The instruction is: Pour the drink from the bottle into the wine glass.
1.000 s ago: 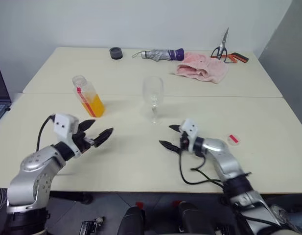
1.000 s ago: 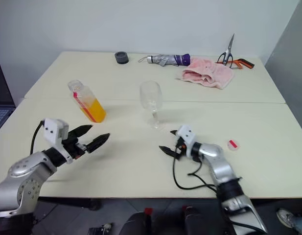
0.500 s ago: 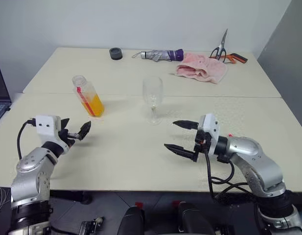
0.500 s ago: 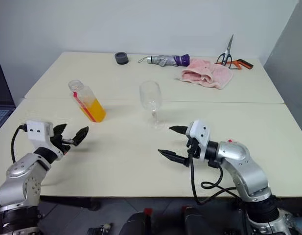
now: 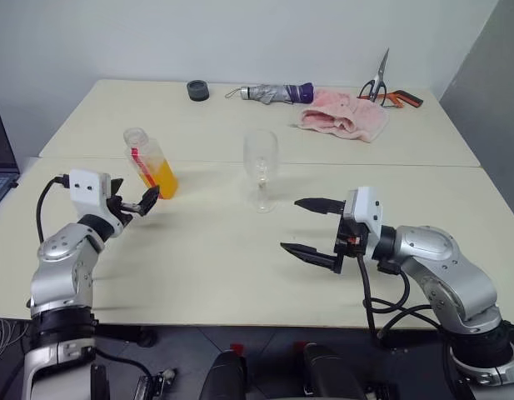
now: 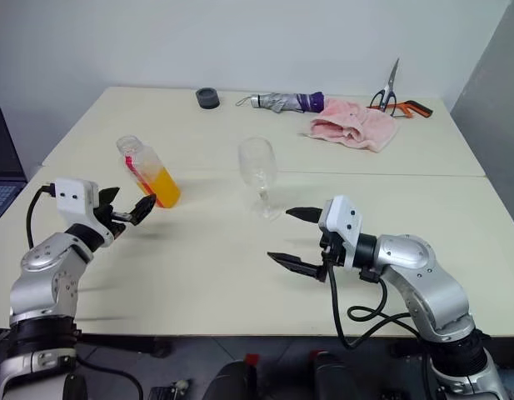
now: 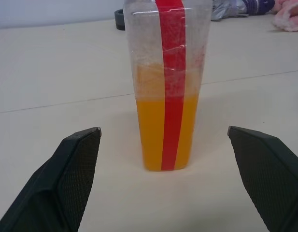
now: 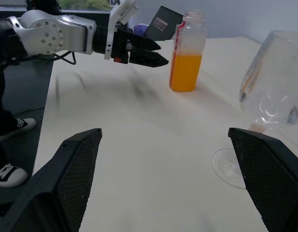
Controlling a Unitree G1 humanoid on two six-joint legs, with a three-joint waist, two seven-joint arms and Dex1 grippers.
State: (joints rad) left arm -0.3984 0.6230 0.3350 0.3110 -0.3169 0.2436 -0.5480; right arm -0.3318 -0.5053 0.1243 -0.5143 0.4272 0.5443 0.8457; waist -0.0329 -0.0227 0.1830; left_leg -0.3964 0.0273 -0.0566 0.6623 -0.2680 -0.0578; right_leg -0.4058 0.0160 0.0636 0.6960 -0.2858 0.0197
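Bottle (image 5: 150, 163) upright just ahead of left gripper (image 5: 135, 204), centred between spread, empty fingers (image 7: 76, 164); right gripper (image 5: 311, 228) likewise spread, farther off.

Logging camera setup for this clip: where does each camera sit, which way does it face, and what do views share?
Left and right eye views: on the head, looking forward and down over the table; both arms show, left gripper and right gripper open.
Left wrist view: looks along its fingers at the bottle.
Right wrist view: looks across the table, its fingers in front.
Shared: right wrist and head views show the bottle, wine glass and left gripper.
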